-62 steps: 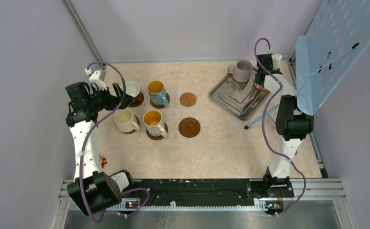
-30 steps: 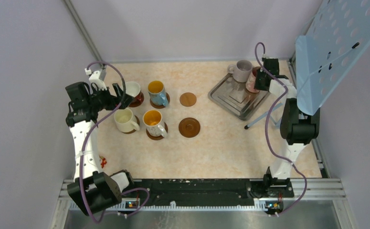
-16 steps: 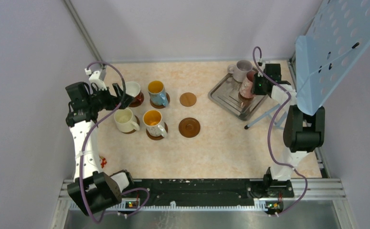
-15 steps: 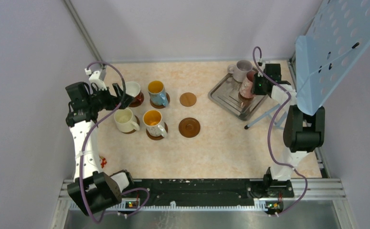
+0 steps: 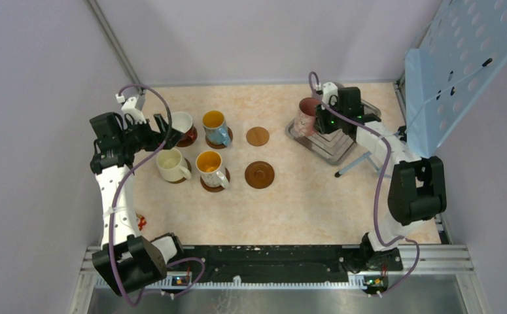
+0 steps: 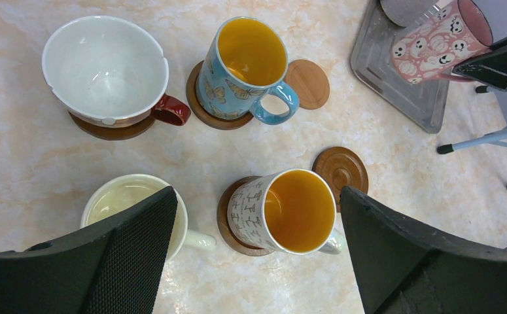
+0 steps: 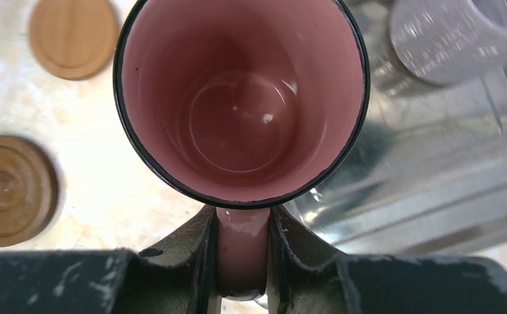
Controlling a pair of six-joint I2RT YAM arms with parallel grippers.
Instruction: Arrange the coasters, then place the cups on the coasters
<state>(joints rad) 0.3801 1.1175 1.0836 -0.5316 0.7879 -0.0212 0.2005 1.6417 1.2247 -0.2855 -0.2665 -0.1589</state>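
My right gripper (image 5: 321,122) (image 7: 243,226) is shut on the handle of the pink cup (image 5: 305,116) (image 7: 241,98) and holds it in the air over the left edge of the silver tray (image 5: 334,148). A pale grey cup (image 7: 434,39) stands on that tray. Two bare coasters lie on the table left of the cup: a lighter one (image 5: 258,136) (image 7: 72,36) and a dark one (image 5: 260,174) (image 7: 8,190). At the left, several cups sit on coasters: white with a red handle (image 5: 182,123), blue (image 5: 215,127), cream (image 5: 171,163), and white with an orange inside (image 5: 209,167). My left gripper (image 5: 165,131) (image 6: 257,196) hangs open above them.
A tilted blue perforated panel (image 5: 460,59) rises at the right edge. Its thin stand leg (image 5: 358,163) reaches onto the table beside the tray. Grey walls close in the left, back and right sides.
The right gripper has carried the pink cup leftwards, from the tray's back right to over its left edge. The left arm has not moved.
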